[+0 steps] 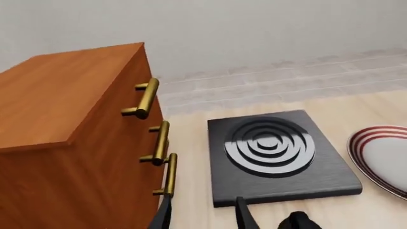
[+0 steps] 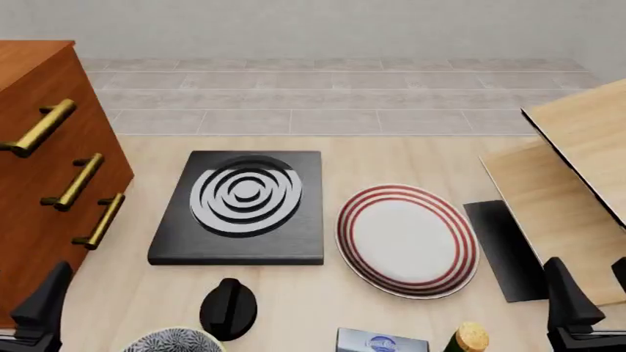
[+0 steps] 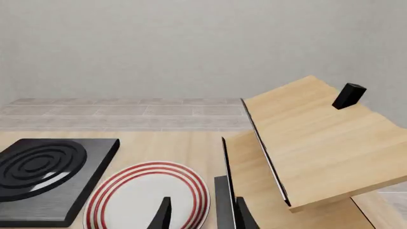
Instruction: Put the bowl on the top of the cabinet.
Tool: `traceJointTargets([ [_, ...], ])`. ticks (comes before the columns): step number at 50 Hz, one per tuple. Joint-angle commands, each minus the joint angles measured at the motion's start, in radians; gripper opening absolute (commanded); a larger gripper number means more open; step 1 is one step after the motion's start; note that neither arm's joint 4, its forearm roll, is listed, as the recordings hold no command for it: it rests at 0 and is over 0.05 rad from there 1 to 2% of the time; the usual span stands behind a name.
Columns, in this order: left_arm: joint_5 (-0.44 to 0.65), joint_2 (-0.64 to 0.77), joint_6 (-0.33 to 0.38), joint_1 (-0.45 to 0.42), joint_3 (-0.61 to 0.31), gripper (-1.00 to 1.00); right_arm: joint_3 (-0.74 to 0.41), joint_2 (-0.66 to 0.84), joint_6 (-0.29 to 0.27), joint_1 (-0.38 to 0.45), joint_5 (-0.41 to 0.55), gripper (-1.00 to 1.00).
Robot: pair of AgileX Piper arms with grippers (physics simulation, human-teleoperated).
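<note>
The bowl (image 2: 174, 341) shows only its patterned top edge at the bottom of the front view, on the table near the front, next to a black rounded object (image 2: 228, 308). The reddish-brown cabinet (image 2: 39, 176) with three brass handles stands at the far left; the left wrist view (image 1: 64, 138) shows its flat top bare. My left gripper (image 2: 29, 319) is low at the front left beside the cabinet, open and empty, left of the bowl. My right gripper (image 2: 594, 293) is at the front right, open and empty. Neither wrist view shows the bowl.
A black slab with raised silver rings (image 2: 245, 205) lies in the middle. A white plate with red rings (image 2: 406, 238) lies right of it. Pale wood boards (image 2: 577, 176) and a thin black panel (image 2: 503, 249) stand at the right. A blue box (image 2: 382, 342) and a bottle top (image 2: 471, 337) sit at the front edge.
</note>
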Motion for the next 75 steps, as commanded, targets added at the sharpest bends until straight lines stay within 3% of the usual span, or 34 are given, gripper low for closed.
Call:
traceJointTargets([
  [1, 0.172, -0.003, 0.061, -0.058, -0.075, 1.0, 0.0, 0.0, 0.0, 0.0, 0.0, 1.0],
  [8, 0.257, -0.003, 0.058, -0.072, -0.086, 1.0, 0.0, 0.0, 0.0, 0.0, 0.0, 1.0],
  [14, 0.288, -0.003, 0.114, -0.109, -0.064, 1.0, 0.0, 0.0, 0.0, 0.0, 0.0, 1.0],
  [41, 0.44, 0.005, 0.081, -0.162, -0.071, 1.0, 0.0, 0.0, 0.0, 0.0, 0.0, 1.0],
  [49, 0.486, 0.011, 0.082, -0.195, -0.077, 1.0, 0.0, 0.0, 0.0, 0.0, 0.0, 1.0],
  [55, 0.506, 0.082, 0.04, -0.237, -0.089, 1.0, 0.0, 0.0, 0.0, 0.0, 0.0, 1.0],
  [75, 0.566, 0.157, 0.039, -0.34, -0.129, 1.0, 0.0, 0.0, 0.0, 0.0, 0.0, 1.0],
])
